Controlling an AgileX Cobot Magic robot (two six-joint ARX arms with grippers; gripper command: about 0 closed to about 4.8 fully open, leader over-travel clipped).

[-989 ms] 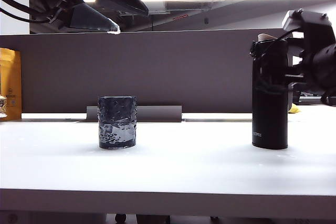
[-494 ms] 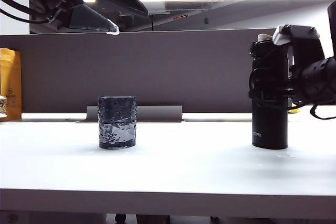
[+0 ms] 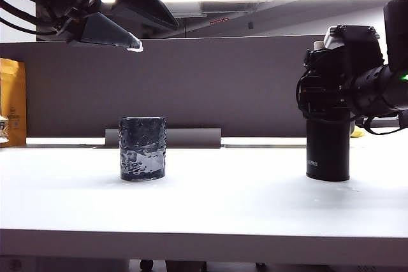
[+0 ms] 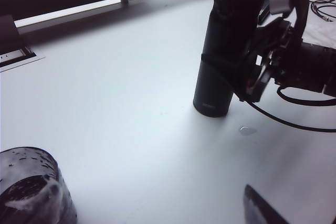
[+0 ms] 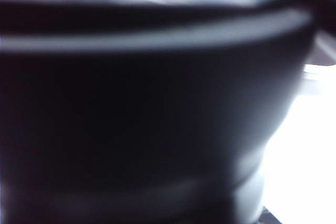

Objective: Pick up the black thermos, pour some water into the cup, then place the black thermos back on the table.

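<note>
The black thermos [image 3: 327,155] stands upright on the white table [image 3: 242,202] at the right, lid flipped open and pale spout showing. My right gripper [image 3: 328,87] is level with its upper half, jaws spread wide on either side of the body, open. In the right wrist view the thermos [image 5: 131,119] fills the picture, blurred. The cup [image 3: 142,148], a short dark rippled tumbler with some water in it, stands left of centre. My left gripper [image 3: 152,30] hangs open high above the cup. The left wrist view shows the cup [image 4: 31,192], the thermos [image 4: 218,61] and one of my fingers [image 4: 261,209].
A grey partition [image 3: 223,81] runs along the back of the table, with a low grey strip [image 3: 191,137] at its foot. A yellow bag [image 3: 13,100] stands at the far left. A black cable [image 4: 294,121] trails from the right arm over the table.
The right gripper has moved left from beside the thermos to straddle its upper half. The left gripper has hardly shifted. Thermos and cup stand as before.
</note>
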